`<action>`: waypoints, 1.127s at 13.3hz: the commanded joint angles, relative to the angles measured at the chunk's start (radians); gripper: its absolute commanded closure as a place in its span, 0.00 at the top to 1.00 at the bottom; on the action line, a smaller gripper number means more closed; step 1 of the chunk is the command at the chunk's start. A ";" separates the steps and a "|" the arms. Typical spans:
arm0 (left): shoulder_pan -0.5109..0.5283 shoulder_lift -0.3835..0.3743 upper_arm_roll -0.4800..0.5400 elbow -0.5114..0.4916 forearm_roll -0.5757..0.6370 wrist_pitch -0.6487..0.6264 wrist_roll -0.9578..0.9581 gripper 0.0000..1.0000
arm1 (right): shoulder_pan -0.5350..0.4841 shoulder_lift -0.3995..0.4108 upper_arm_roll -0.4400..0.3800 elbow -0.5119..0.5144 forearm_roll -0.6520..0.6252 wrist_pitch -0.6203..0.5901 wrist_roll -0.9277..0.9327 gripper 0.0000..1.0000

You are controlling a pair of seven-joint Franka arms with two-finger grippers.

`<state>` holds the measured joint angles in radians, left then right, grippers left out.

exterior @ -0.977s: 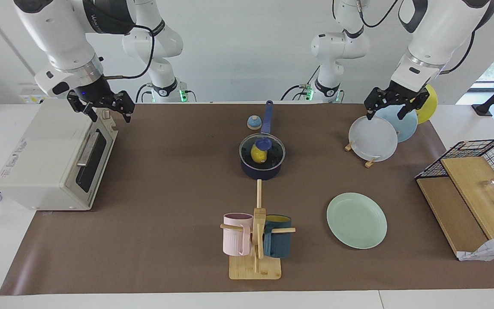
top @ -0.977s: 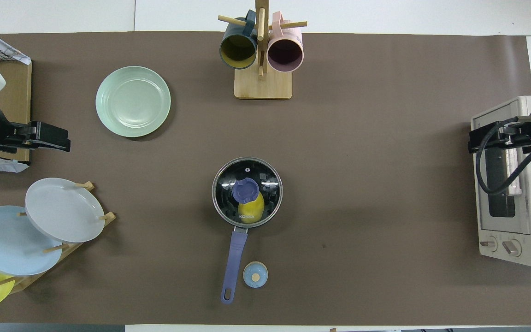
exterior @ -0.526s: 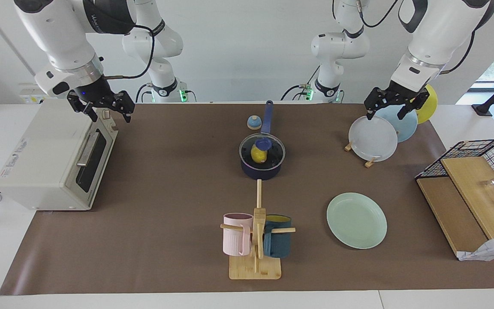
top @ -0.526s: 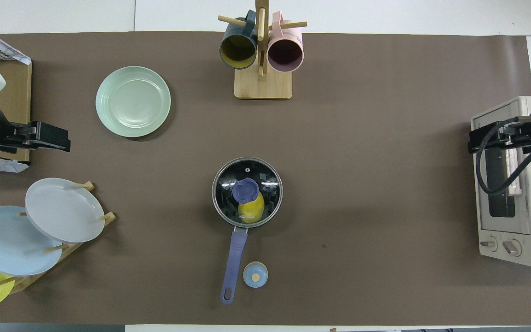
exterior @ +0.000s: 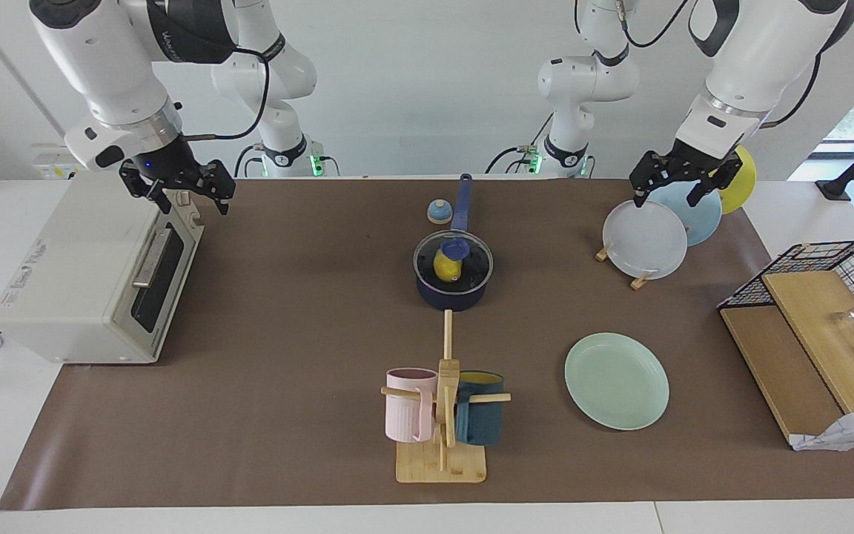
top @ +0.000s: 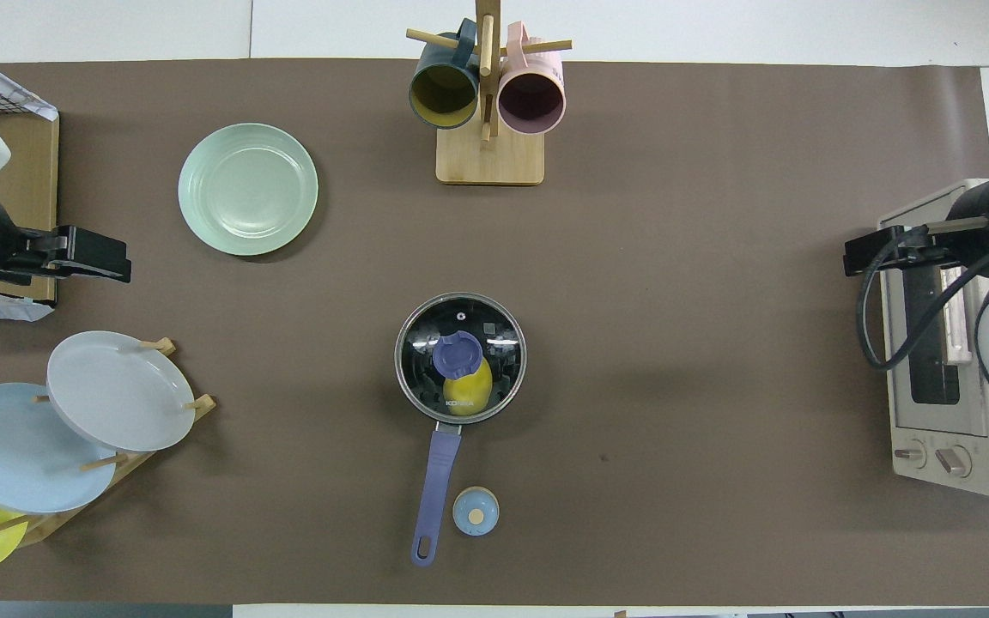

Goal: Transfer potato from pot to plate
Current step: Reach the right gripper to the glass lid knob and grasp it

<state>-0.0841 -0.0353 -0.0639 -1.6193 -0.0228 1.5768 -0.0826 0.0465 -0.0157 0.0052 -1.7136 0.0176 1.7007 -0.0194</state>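
The dark navy pot [exterior: 453, 289] [top: 413, 378] stands mid-table, its blue handle pointing toward the robots. A glass lid with a blue knob [exterior: 457, 247] [top: 458, 354] covers it. The yellow potato [exterior: 442, 266] [top: 467, 396] shows through the lid, inside the pot. The mint-green plate [exterior: 617, 380] [top: 248, 189] lies empty, farther from the robots than the pot, toward the left arm's end. My right gripper [exterior: 188, 200] [top: 868, 253] hangs open and empty over the toaster oven's edge. My left gripper [exterior: 666, 197] [top: 91, 256] hangs open and empty over the table between the plate rack and the mint-green plate.
A toaster oven [exterior: 93, 274] sits at the right arm's end. A mug tree [exterior: 445, 415] holds a pink and a teal mug. A rack [exterior: 642, 280] holds white, light blue and yellow plates. A small blue round object [exterior: 439, 212] lies beside the pot's handle. A wire basket [exterior: 827, 297] holds wooden boards.
My right gripper has shifted slightly toward the table's middle, off the toaster oven's top. The left arm, pot, potato and plate have not moved.
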 commanded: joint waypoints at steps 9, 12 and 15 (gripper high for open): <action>0.013 -0.025 -0.005 -0.027 -0.006 0.005 0.000 1.00 | 0.554 0.252 0.010 0.160 0.002 0.150 0.557 1.00; 0.013 -0.025 -0.005 -0.027 -0.005 0.006 0.000 1.00 | 0.619 0.269 0.012 0.147 -0.008 0.192 0.644 1.00; 0.013 -0.025 -0.005 -0.027 -0.006 0.003 -0.002 1.00 | 0.654 0.293 0.012 0.083 -0.067 0.307 0.645 1.00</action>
<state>-0.0840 -0.0353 -0.0639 -1.6193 -0.0228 1.5768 -0.0826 0.6887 0.2677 0.0199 -1.5923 -0.0143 1.9364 0.6134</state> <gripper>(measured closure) 0.000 0.000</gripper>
